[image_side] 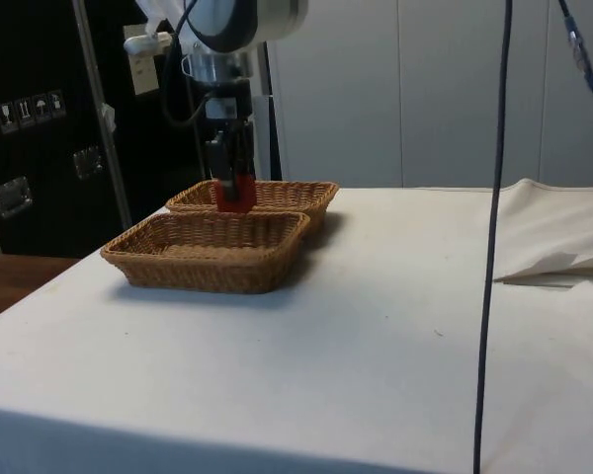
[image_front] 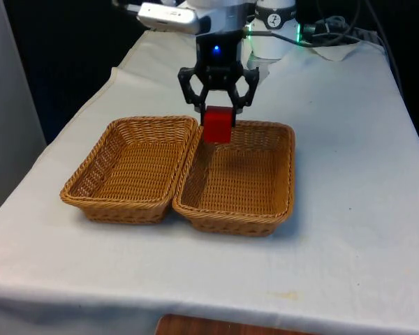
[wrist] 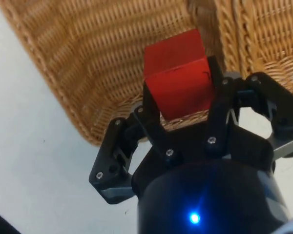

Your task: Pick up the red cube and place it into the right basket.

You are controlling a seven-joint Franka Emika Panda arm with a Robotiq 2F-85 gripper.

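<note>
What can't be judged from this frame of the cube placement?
- Side view: the floor of the far basket, hidden by its own rim and the near basket.
- Front view: the top of the red cube, covered by the gripper.
- Wrist view: the cube's height above the weave.

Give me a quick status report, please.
End effector shut on red cube. Cube held above right basket, near its far rim. Nothing in the way.

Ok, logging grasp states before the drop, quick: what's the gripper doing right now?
Gripper: jaws closed on the red cube, held above the far rim of the basket on the front view's right.
</note>
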